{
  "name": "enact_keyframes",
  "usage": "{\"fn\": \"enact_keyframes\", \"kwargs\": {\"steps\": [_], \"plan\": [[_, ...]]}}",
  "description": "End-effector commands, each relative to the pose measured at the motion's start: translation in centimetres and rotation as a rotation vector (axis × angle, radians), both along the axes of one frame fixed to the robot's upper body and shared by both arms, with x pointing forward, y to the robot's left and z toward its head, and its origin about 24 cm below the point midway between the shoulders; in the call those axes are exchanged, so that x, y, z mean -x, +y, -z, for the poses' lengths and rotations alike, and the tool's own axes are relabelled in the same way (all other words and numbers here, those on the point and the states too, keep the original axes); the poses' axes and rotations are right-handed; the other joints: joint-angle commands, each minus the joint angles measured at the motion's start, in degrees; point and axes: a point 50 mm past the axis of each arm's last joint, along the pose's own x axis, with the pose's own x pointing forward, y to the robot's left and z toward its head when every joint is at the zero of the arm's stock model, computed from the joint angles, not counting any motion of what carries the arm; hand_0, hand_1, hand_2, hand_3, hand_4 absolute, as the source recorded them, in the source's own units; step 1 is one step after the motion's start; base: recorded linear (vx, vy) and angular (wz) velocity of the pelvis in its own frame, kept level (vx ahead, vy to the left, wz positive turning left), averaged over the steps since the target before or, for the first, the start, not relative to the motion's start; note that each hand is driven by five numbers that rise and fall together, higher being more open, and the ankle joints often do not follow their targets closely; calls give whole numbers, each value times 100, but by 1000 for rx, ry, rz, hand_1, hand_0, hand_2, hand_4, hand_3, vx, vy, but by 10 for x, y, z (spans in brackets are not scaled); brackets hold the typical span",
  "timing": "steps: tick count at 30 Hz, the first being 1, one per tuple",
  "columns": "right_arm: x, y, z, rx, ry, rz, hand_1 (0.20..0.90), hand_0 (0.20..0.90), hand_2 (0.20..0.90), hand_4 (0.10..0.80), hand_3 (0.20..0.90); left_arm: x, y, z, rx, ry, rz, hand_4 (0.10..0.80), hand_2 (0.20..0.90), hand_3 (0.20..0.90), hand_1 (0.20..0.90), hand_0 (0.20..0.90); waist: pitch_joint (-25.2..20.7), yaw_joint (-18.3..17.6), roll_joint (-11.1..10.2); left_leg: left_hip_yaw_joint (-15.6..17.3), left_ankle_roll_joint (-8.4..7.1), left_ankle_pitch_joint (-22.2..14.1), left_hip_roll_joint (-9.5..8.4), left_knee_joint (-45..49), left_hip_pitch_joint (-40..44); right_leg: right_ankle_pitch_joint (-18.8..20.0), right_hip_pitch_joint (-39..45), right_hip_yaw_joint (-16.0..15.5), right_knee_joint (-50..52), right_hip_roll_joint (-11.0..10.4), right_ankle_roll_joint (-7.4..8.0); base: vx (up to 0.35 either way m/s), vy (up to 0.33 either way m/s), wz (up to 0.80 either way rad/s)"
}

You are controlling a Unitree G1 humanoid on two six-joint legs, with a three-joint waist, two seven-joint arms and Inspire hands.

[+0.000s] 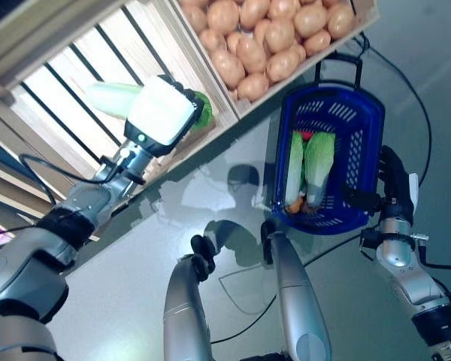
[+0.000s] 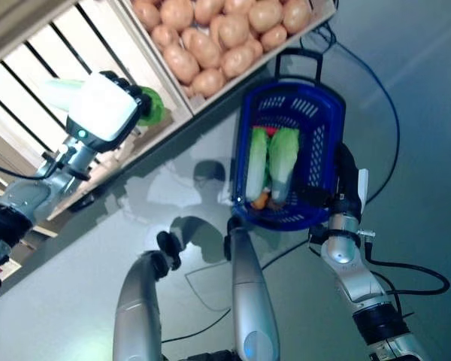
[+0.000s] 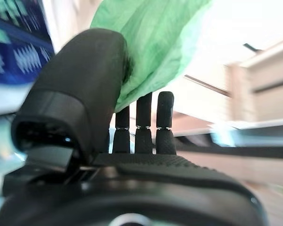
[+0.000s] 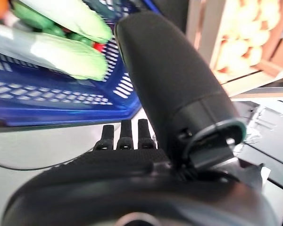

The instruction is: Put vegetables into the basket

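My left hand [image 1: 162,113] is up at the wooden stand, shut on a leafy vegetable [image 1: 110,98] with a pale stalk and green leaves. In the left wrist view the thumb [image 3: 85,89] and fingers pinch the green leaf [image 3: 151,42]. The blue basket [image 1: 367,120] stands on the floor to the right. It holds pale green leafy vegetables [image 1: 316,162], an orange piece [image 1: 293,203] and something red [image 1: 307,135]. My right hand [image 1: 395,184] is beside the basket's right rim with straight fingers; it also shows in the right wrist view [image 4: 170,84].
The wooden stand [image 1: 237,105] with slatted crates runs across the upper left, its edge close to the basket's far end. The basket's black handle [image 1: 338,64] points toward the stand. Grey floor lies between stand and basket.
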Motion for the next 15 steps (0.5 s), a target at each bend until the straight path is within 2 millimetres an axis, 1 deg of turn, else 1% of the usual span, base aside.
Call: {"fn": "enact_keyframes", "kwargs": {"steps": [1,2,4,6,7,8,9,11,13,15], "plan": [[2,2,-44,43,-249,24,900,900,900,800,900,20,14,-56,163,-301,51,400,300,300,300,300,-82,235,-38,37,2,203,-133,-742,520,797,908,-26,-1353,-128,140,79,-46,13],[2,4,-42,48,-245,22,900,900,900,800,900,22,15,-49,229,-293,64,400,300,300,300,300,-156,274,-35,37,-5,267,-178,-917,642,835,1038,-31,-1517,-123,139,73,-40,13],[3,5,-41,27,-242,12,900,900,900,800,900,26,15,-38,288,-282,90,400,300,300,300,300,-273,340,-38,19,-9,367,-245,-1196,855,898,1266,-77,-1795,-125,152,65,-35,13],[3,7,-41,13,-259,6,900,900,900,800,900,30,10,-31,362,-265,132,400,300,300,300,300,-379,421,-50,9,-12,465,-304,-1462,1029,984,1468,-153,-2086,-155,173,52,-46,15],[5,9,-39,-8,-261,-8,900,900,900,800,900,34,7,-23,483,-225,170,400,300,300,300,300,-472,495,-53,-25,-5,510,-385,-1739,1270,1016,1697,-219,-2320,-164,204,42,-35,17],[5,9,-39,-9,-262,-12,900,900,900,800,900,35,7,-22,489,-222,170,400,300,300,300,300,-482,493,-52,-29,-1,560,-396,-1797,1288,1056,1715,-229,-2367,-165,204,66,-28,22],[6,12,-38,-16,-269,-26,900,900,900,800,900,39,3,-17,504,-223,197,400,300,300,300,300,-553,541,-51,-25,-2,615,-418,-1976,1430,1095,1844,-285,-2521,-183,224,36,-22,15],[9,17,-37,-3,-279,-64,900,900,900,800,900,46,0,-10,626,-182,242,400,300,300,300,300,-676,606,-63,-69,-17,725,-478,-2326,1707,1204,2158,-368,-2903,-183,264,84,-36,6],[12,21,-37,1,-294,-102,900,900,900,800,900,55,-5,-3,644,-202,261,400,300,300,300,300,-824,681,-55,-110,-28,833,-530,-2708,1956,1301,2458,-464,-3271,-192,295,88,-35,3],[15,24,-39,10,-306,-161,900,900,900,800,900,63,-3,1,723,-204,275,400,300,300,300,300,-922,737,-56,-152,-20,860,-573,-2876,2139,1363,2671,-498,-3485,-206,312,28,-30,5]]}}
